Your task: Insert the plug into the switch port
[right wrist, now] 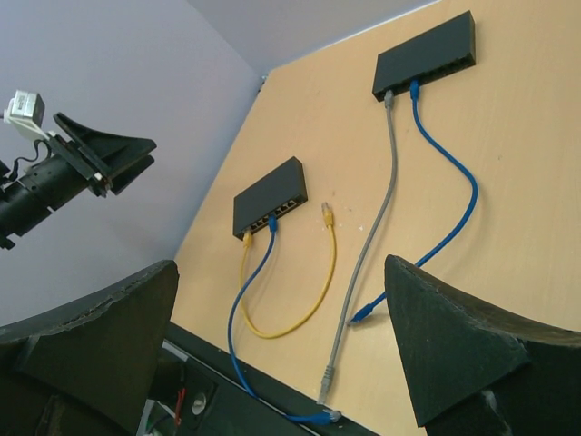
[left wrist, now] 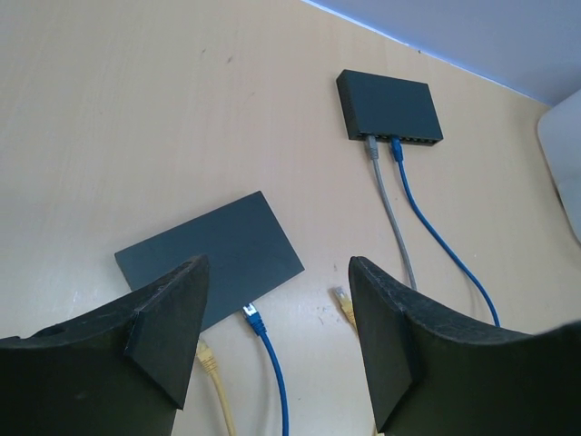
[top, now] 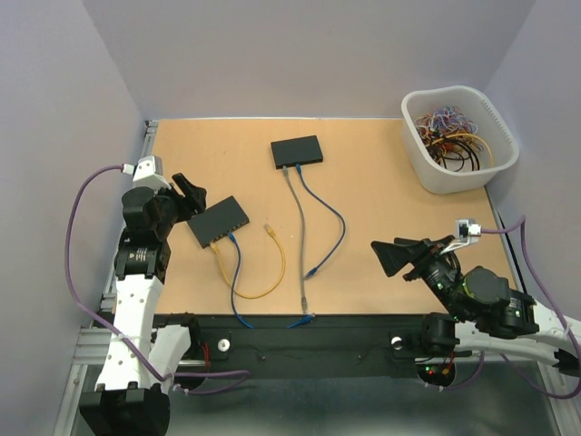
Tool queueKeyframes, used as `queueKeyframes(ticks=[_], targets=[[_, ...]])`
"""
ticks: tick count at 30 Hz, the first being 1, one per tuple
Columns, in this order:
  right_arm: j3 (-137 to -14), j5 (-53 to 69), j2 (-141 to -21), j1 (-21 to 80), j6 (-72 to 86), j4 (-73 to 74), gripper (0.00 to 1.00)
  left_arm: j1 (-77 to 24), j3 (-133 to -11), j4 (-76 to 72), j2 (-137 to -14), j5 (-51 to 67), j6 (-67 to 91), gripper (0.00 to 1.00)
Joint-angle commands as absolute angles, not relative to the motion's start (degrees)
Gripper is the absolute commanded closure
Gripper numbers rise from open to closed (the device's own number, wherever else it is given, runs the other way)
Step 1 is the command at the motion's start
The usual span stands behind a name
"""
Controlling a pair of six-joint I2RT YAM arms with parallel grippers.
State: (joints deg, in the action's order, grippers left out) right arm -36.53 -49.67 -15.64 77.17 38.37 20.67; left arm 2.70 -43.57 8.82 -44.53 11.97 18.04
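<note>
Two black switches [top: 219, 221] [top: 296, 151], four cables [top: 280, 268] [top: 236, 268] [top: 300, 254] [top: 342, 227], one white bin [top: 458, 136]

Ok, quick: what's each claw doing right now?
Left claw: open, holding nothing.
Right claw: open, holding nothing.

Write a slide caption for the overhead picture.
Left claw and right claw, both open, flank the near switch, far switch and a loose yellow plug on the table.

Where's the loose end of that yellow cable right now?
Seen from above, the yellow plug lies on the table left of centre, just right of the nearer black switch and left of the grey cable.
</note>
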Motion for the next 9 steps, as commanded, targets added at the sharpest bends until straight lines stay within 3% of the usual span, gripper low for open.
queueKeyframes(ticks=[1, 9], targets=[[-35.51, -49.92, -15.64, 77.08, 38.58, 21.27, 0.00, 2.64, -43.95, 7.56, -43.51, 11.51, 17.40, 0.27], [-36.30, -47.38, -18.89, 77.08, 37.27, 22.23, 0.00, 2.64, -44.03, 7.56, -43.33, 11.25, 17.49, 0.27]])
